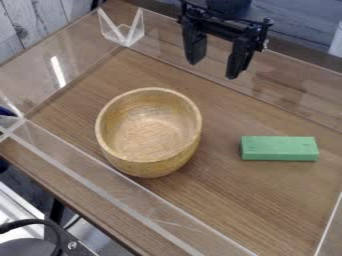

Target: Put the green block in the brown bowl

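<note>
The green block (279, 148) lies flat on the wooden table at the right, its long side running left to right. Left of it, with a gap between them, stands the round tan wooden brown bowl (148, 131); nothing shows inside it. My gripper (215, 58) hangs at the top of the view, above and behind both, pointing down. Its two dark fingers are spread apart and open with nothing between them. It touches neither the block nor the bowl.
Clear plastic walls (80, 44) ring the wooden table (241, 205), with a folded clear piece (123, 31) at the back left corner. A dark cable or stand (34, 235) shows below the front left edge.
</note>
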`<move>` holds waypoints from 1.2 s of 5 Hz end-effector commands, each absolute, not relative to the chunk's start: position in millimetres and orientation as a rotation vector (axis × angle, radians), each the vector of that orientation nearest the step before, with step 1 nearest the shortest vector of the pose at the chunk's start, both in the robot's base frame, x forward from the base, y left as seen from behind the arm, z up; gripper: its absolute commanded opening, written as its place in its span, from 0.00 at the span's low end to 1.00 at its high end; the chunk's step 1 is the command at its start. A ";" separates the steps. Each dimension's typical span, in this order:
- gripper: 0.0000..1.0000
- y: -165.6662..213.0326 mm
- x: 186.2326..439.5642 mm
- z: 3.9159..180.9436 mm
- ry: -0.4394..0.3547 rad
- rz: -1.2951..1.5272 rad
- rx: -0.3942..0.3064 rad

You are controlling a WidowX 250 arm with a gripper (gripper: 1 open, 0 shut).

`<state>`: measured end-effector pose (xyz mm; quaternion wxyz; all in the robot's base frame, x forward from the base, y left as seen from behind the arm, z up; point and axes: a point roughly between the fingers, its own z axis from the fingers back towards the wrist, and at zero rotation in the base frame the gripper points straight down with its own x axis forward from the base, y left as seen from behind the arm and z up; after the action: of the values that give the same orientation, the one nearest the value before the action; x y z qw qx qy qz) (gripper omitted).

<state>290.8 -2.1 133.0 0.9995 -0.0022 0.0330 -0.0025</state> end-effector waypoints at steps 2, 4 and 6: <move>1.00 -47.8 292.9 117.7 0.079 -0.249 -0.008; 1.00 -93.7 297.7 85.0 0.077 -0.443 -0.014; 1.00 -111.2 306.5 51.7 0.096 -0.562 -0.015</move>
<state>296.4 -106.5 36.6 0.9599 -0.0058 0.0778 -0.2694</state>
